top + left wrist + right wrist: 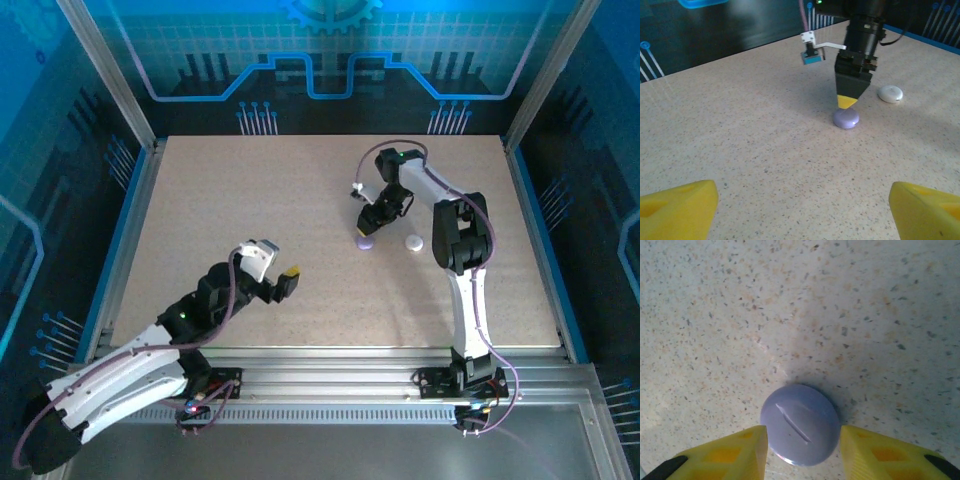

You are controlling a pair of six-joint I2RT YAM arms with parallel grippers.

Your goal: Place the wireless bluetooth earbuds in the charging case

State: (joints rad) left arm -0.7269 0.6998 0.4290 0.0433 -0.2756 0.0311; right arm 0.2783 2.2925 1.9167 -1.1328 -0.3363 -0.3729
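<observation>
Top external view: two arms over a pale speckled worktop [250,200].
Right arm: stretched forward from the near edge and bent at the elbow, with its wrist turned down right of the worktop's middle.
Right gripper [368,228] [847,102] [802,450]: slants down at the charging case, its yellow tips parted to about the case's width, one at each side. I cannot tell whether they touch it.
Left arm: stretched from the near left corner toward the worktop's middle, its gripper raised.
Left gripper [278,272] [802,210]: jaws spread wide, holding nothing, aimed across the worktop at the case.
Charging case [365,241] [846,118] [800,424]: flat on the worktop, about halfway between the far and near edges.
Case look: round lilac puck, smooth domed top, closed.
Marking: one thin slanted groove across the top.
White round case [413,241] [890,93]: just beside the lilac one, on the side of the right edge, apart from it.
</observation>
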